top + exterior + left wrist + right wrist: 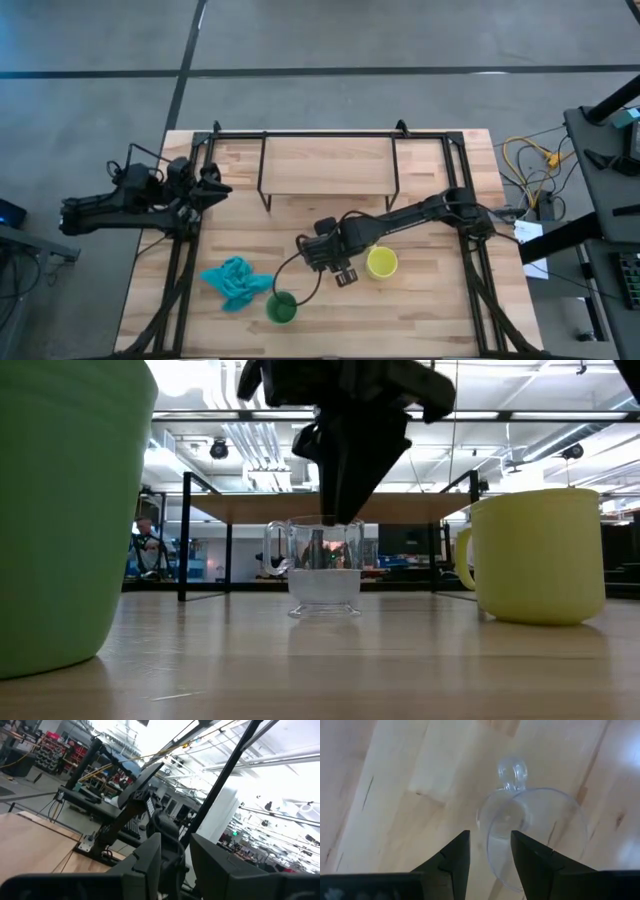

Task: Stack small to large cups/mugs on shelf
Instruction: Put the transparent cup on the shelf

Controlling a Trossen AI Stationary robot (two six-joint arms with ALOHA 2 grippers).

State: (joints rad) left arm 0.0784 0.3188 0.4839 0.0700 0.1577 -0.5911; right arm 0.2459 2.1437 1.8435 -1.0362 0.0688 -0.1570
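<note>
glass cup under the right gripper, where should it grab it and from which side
Probably by the rim, from straight above. The glass cup stands upright with its mouth open upward, and the right gripper hangs over it, one finger inside the rim line and one outside. Its small handle points away from the fingers, so the near wall is free to pinch.

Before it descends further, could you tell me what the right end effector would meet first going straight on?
Most likely the clear glass cup: the right end effector points down at its rim, fingers open astride the near wall.
</note>
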